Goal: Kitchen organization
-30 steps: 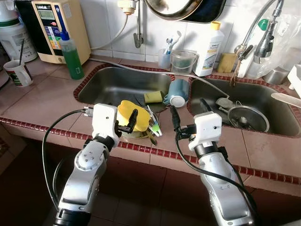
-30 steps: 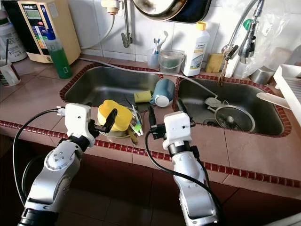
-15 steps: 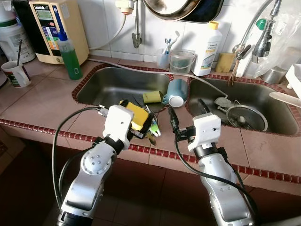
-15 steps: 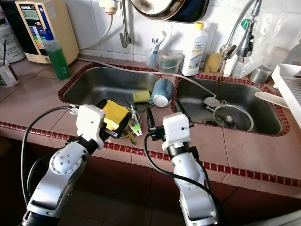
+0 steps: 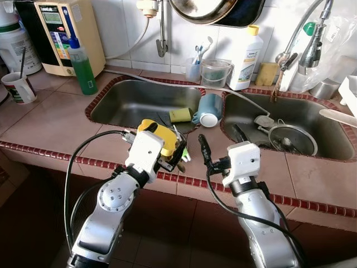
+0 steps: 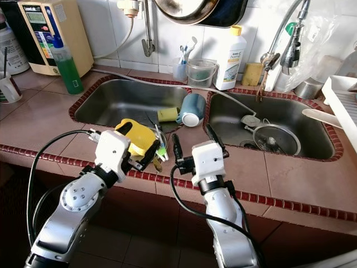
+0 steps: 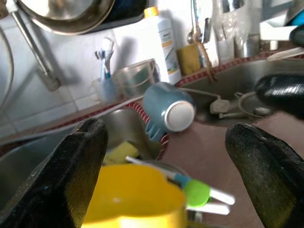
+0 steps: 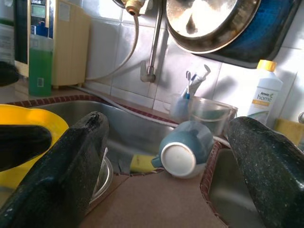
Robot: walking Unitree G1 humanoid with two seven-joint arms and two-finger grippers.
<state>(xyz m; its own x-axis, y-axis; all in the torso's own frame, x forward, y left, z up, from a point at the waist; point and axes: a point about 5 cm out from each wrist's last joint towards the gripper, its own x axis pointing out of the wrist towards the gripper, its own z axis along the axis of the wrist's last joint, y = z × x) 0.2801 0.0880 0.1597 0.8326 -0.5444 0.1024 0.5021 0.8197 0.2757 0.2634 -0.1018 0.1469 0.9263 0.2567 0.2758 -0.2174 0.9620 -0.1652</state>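
A yellow cup (image 5: 160, 135) rests tilted in a small metal bowl (image 6: 158, 158) with green-handled utensils (image 5: 184, 154) at the counter's front edge, before the left sink (image 5: 134, 100). My left gripper (image 5: 163, 142) is open and straddles the cup; in the left wrist view the cup (image 7: 133, 197) lies between the fingers (image 7: 76, 161), with a gap on one side. My right gripper (image 5: 220, 140) hovers open over the bare tile counter just right of the bowl, holding nothing. A blue mug (image 5: 209, 109) lies on its side on the divider between the sinks.
A yellow sponge (image 5: 181, 115) lies in the left sink, a strainer (image 5: 293, 139) in the right one. A green soap bottle (image 5: 83, 64), a white cup (image 5: 19, 86), a detergent bottle (image 5: 247, 58) and a plastic tub (image 5: 216, 71) stand around. A pan (image 5: 217, 10) hangs overhead.
My left gripper has swung in from the cup's left side and now has a finger on each side of it. The right gripper drew back slightly toward the counter edge.
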